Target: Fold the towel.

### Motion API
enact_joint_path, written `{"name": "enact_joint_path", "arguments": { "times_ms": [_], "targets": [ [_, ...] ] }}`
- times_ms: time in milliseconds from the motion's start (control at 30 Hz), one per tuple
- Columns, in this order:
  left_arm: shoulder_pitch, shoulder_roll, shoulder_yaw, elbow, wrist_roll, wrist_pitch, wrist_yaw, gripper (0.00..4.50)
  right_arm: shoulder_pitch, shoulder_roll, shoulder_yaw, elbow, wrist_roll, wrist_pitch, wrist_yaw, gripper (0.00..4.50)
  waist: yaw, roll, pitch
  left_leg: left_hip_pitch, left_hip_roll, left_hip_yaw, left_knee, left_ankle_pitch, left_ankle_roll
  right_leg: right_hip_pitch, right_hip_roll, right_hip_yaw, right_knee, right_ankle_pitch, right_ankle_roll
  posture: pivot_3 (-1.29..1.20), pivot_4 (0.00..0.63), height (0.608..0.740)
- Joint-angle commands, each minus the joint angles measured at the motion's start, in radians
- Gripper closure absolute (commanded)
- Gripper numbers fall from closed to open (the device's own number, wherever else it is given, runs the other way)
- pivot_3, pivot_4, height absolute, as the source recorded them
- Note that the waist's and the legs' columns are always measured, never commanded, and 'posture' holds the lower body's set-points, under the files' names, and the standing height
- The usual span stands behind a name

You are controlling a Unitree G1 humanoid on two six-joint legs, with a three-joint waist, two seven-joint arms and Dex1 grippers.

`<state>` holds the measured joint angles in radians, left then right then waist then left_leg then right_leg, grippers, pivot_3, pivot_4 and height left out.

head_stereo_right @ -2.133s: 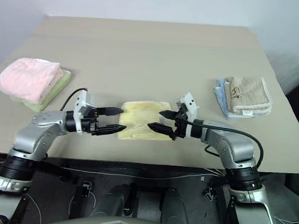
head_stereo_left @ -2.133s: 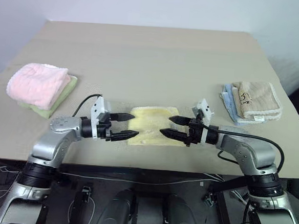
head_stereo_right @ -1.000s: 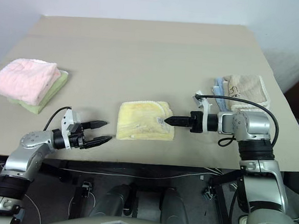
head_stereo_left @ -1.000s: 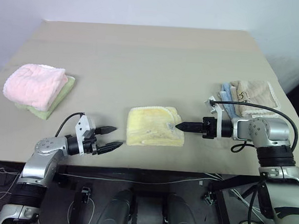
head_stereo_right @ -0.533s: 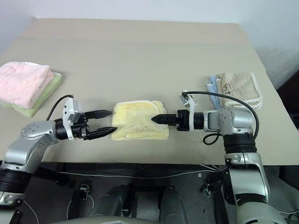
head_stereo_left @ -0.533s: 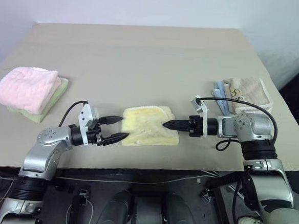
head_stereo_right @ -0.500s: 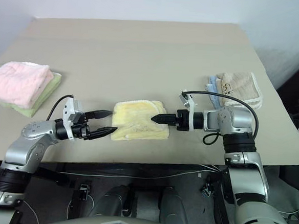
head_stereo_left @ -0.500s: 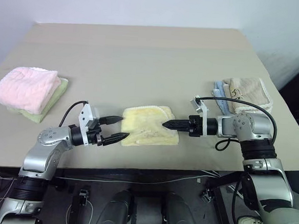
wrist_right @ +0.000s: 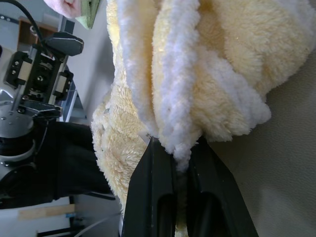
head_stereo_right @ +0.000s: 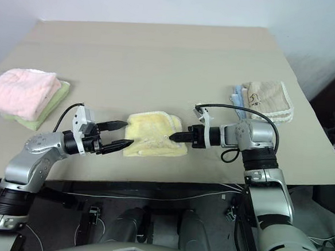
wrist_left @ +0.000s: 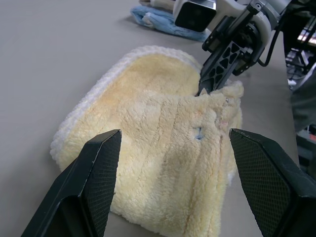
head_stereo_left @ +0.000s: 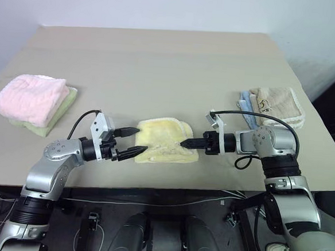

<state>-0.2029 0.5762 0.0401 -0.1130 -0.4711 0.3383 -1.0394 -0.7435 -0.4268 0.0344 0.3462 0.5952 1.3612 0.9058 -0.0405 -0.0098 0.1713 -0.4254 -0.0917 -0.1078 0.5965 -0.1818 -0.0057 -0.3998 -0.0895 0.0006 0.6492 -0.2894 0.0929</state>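
The right hand (head_stereo_left: 183, 143), a second ago just off the folded towel's (head_stereo_left: 162, 140) right edge, now pinches that edge between its closed fingers, and the edge bunches up. The left hand (head_stereo_left: 133, 141), which sat slightly higher, still hangs open at the towel's left side.

Bare table (head_stereo_left: 159, 73) beyond the towel (head_stereo_left: 163, 145); my right gripper (head_stereo_left: 183, 143) blocks its right edge, my left gripper (head_stereo_left: 133, 142) its left.

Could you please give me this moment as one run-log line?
towel: folded, on table | right gripper: jaws shut on towel edge | left gripper: jaws open, beside towel
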Motion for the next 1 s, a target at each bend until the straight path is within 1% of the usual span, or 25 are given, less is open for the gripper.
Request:
{"name": "enact_joint_path", "arguments": {
  "times_ms": [33,133,200,233,333,400,567,600,667,833,1000],
  "targets": [
    [-0.024,0.004,-0.009,-0.05,-0.011,0.015,0.009,0.85,0.024,-0.005,-0.047,-0.126,0.055,0.035,-0.018,4.48,0.003,0.0,0.0,0.0,0.0,0.0,0.0,0.0,0.0,0.0,0.0,0.0,0.0,0.0,0.0,0.0,0.15,0.74],
    [-0.049,0.006,-0.015,-0.047,-0.011,0.029,0.013,0.85,0.038,0.023,-0.179,-0.267,0.125,0.045,-0.07,4.48,0.007,0.001,0.001,-0.004,0.0,0.0,-0.001,0.0,0.0,-0.004,0.0,0.0,0.0,0.0,0.0,0.0,0.15,0.74],
    [-0.067,0.009,-0.024,-0.039,0.0,0.032,0.015,0.85,0.043,0.053,-0.279,-0.345,0.163,0.047,-0.133,4.48,0.009,0.001,0.001,-0.005,0.0,0.0,-0.001,0.0,0.0,-0.005,0.0,0.0,0.0,0.0,0.0,0.0,0.15,0.74],
    [-0.073,0.013,-0.032,-0.036,0.012,0.031,0.019,0.85,0.053,0.074,-0.322,-0.395,0.16,0.01,-0.185,4.48,0.01,0.001,0.001,-0.005,0.0,0.0,-0.001,0.0,0.0,-0.005,0.0,0.0,0.0,0.0,0.0,0.0,0.15,0.74],
    [-0.085,0.008,-0.031,-0.045,-0.007,0.064,0.029,0.85,0.048,0.162,-0.466,-0.471,0.114,-0.078,-0.416,4.48,0.016,0.001,0.001,-0.005,0.0,0.0,-0.001,0.0,0.0,-0.005,0.0,0.0,0.0,0.0,0.0,0.0,0.15,0.74],
    [-0.098,0.001,-0.031,-0.044,-0.015,0.084,0.037,0.85,0.027,0.226,-0.583,-0.508,0.139,-0.143,-0.545,4.48,0.025,0.001,0.001,-0.005,0.0,0.0,-0.001,0.0,-0.001,-0.005,0.0,0.0,0.0,0.0,0.0,0.0,0.15,0.74],
    [-0.133,-0.005,-0.055,-0.025,-0.011,0.103,0.021,0.85,-0.035,0.314,-0.768,-0.55,0.266,-0.258,-0.766,4.48,0.03,0.003,0.002,-0.005,-0.001,0.001,-0.001,0.001,-0.001,-0.005,0.0,0.0,0.001,0.0,0.0,0.0,0.15,0.74],
    [-0.148,-0.011,-0.058,-0.011,-0.014,0.104,0.019,0.85,-0.057,0.319,-0.785,-0.547,0.274,-0.288,-0.81,4.48,0.03,0.003,0.002,-0.005,-0.001,0.001,-0.001,0.001,-0.001,-0.005,0.0,0.001,0.001,0.0,0.0,0.0,0.15,0.74],
    [-0.176,-0.022,-0.07,0.027,-0.004,0.094,0.011,0.85,-0.099,0.311,-0.789,-0.541,0.224,-0.42,-0.876,4.48,0.028,0.004,0.003,-0.005,-0.001,0.001,-0.001,0.001,-0.001,-0.005,0.0,0.0,0.001,0.0,0.0,0.0,0.15,0.74],
    [-0.201,-0.044,-0.087,0.095,0.019,0.056,-0.017,0.85,-0.14,0.241,-0.783,-0.465,0.138,-0.658,-0.957,4.48,0.023,0.004,0.003,-0.004,0.0,0.002,-0.001,0.002,-0.002,-0.006,0.001,0.001,0.003,0.0,0.0,0.0,0.15,0.74],
    [-0.214,-0.064,-0.096,0.169,0.044,-0.003,-0.038,0.85,-0.106,0.218,-0.799,-0.434,0.16,-0.713,-1.049,4.48,0.023,0.004,0.003,-0.003,0.0,0.003,-0.001,0.002,-0.001,-0.005,0.001,0.003,0.004,0.0,0.0,0.0,0.15,0.74]
  ]
}}
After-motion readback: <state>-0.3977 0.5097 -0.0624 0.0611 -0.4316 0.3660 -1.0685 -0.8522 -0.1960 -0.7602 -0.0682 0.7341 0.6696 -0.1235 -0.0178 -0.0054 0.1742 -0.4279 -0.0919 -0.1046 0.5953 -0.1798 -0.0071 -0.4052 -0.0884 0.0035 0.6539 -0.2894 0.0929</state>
